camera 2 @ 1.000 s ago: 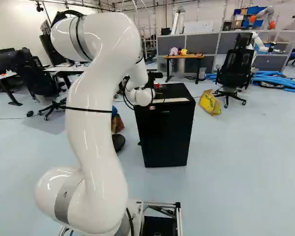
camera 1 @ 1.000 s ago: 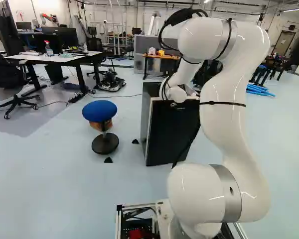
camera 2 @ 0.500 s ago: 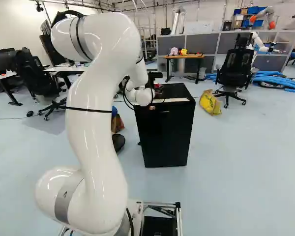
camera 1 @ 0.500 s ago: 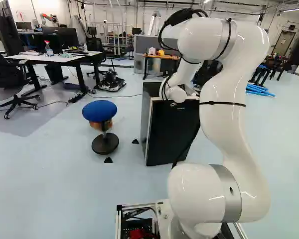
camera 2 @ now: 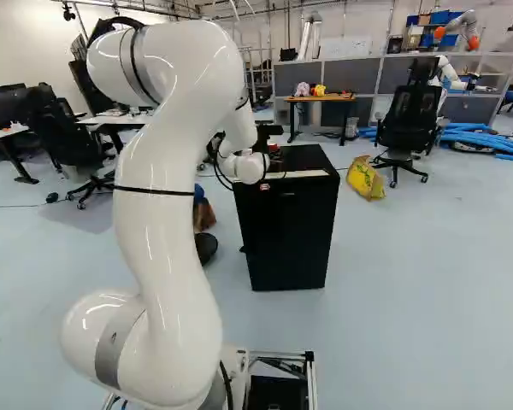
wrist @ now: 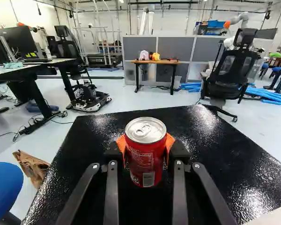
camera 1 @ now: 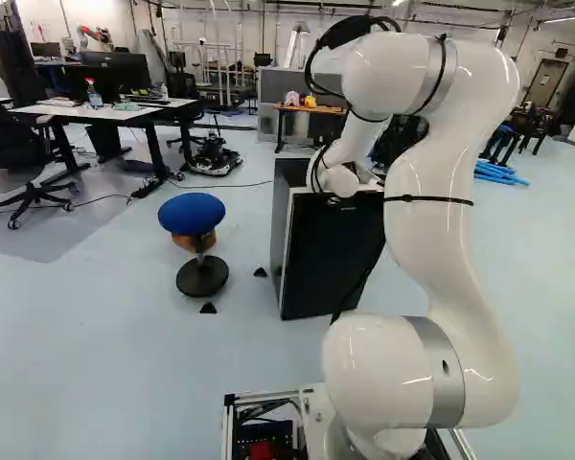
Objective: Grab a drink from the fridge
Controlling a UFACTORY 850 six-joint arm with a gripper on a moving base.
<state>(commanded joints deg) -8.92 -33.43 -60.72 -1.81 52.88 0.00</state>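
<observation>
Reaching forward, the white arm (camera 1: 450, 192) bends down to the top of the black fridge (camera 2: 286, 231). Beyond it, toward the right of the right base view, stands a black office chair (camera 2: 409, 115); a blue-topped stool (camera 1: 192, 213) is near the fridge in the left base view. The pincer (camera 2: 275, 157) grasps a red drink can (wrist: 145, 164), its orange pads (wrist: 121, 143) against both sides. The can is upright over the fridge's top; whether it rests there, I cannot tell.

The glossy white arm (camera 1: 444, 206) had grey bands (camera 1: 444, 372) and black cables (camera 1: 343, 34); its black jaws (camera 2: 274, 157) bore orange pads (wrist: 121, 144).
</observation>
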